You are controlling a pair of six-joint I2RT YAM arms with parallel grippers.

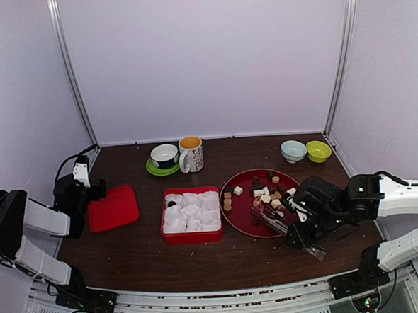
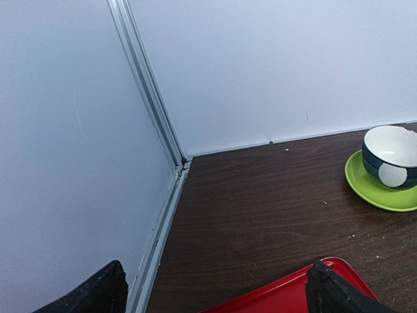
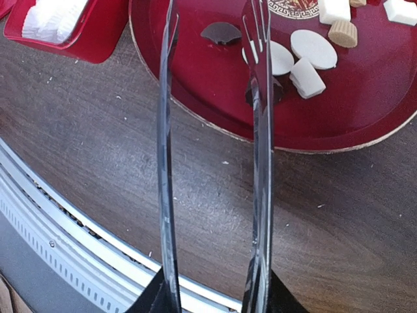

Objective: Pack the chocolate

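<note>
On the dark wooden tabletop (image 1: 137,254): flat red square lid (image 1: 113,208), red box (image 1: 193,237) of white crinkled paper cups (image 1: 191,213), patterned mug (image 1: 192,155); long metal tongs (image 3: 164,163) overhang a round red plate (image 3: 195,72).

From my seat the desk (image 3: 78,130) reads as dark wood grain, matt and dusted with pale crumbs. The round plate (image 3: 365,111) on it is deep red and glossy, like lacquer, and it catches the light. Over the plate's near rim I see the tongs (image 3: 262,182), polished metal and mirror-bright. The chocolate pieces (image 3: 313,47) on the plate look smooth and matt. Left of the plate, the red box (image 1: 192,237) has a plastic sheen and holds crinkled white paper cups (image 1: 191,213). Beyond the plate to the left, the bowl (image 2: 391,153) and green saucer (image 2: 371,189) look like shiny glazed ceramic.
</note>
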